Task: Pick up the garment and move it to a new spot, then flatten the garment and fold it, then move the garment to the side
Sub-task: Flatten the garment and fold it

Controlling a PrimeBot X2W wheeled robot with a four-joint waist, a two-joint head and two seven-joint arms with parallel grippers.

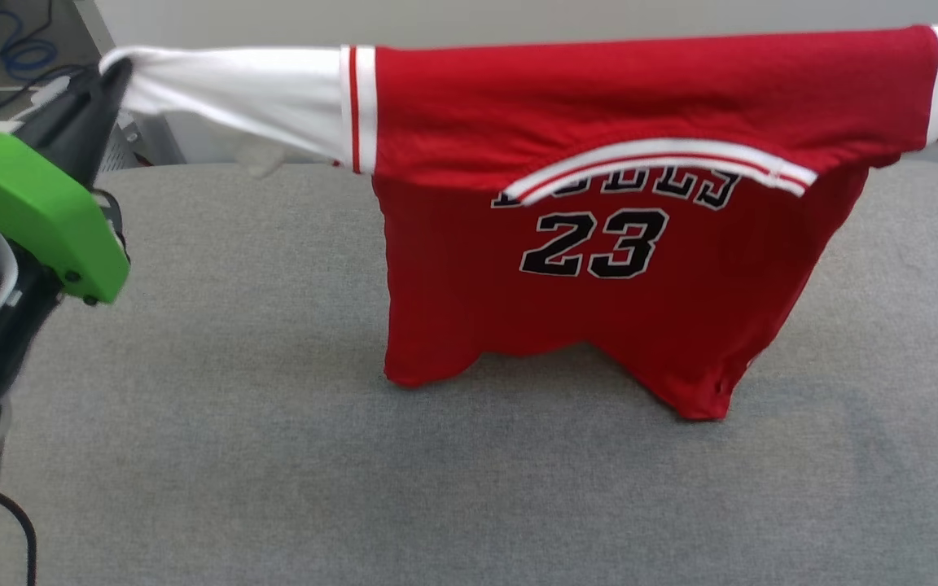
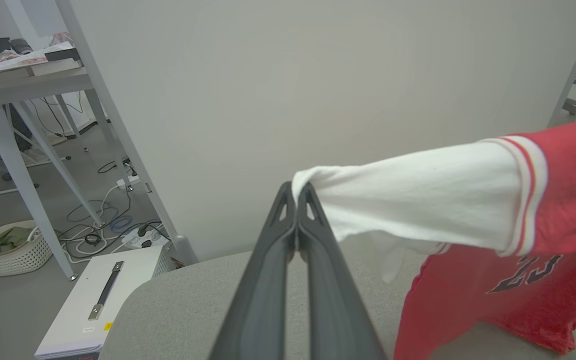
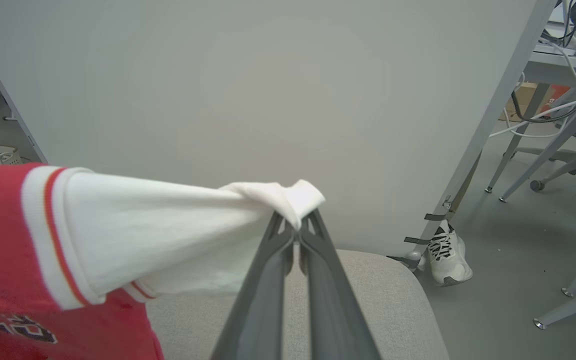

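Grey padded surface (image 1: pixel 257 456) under a red-and-white garment (image 1: pixel 599 114), hung wide between your two grippers.
You have the garment strung from 9 to 3 o'clock across the top of the head view. Its hem sags towards 6 o'clock and seems to brush the padding. I judge the stretch is there to pull the cloth flat before you lay it down at a new spot. Your left gripper (image 2: pixel 296 192) is pinched tight on one white cuff and your right gripper (image 3: pixel 295 227) on the other, fingers pressed together around the fabric. The black, white-edged "23" reads clearly; the word above it is half covered by the drooping striped neck trim.
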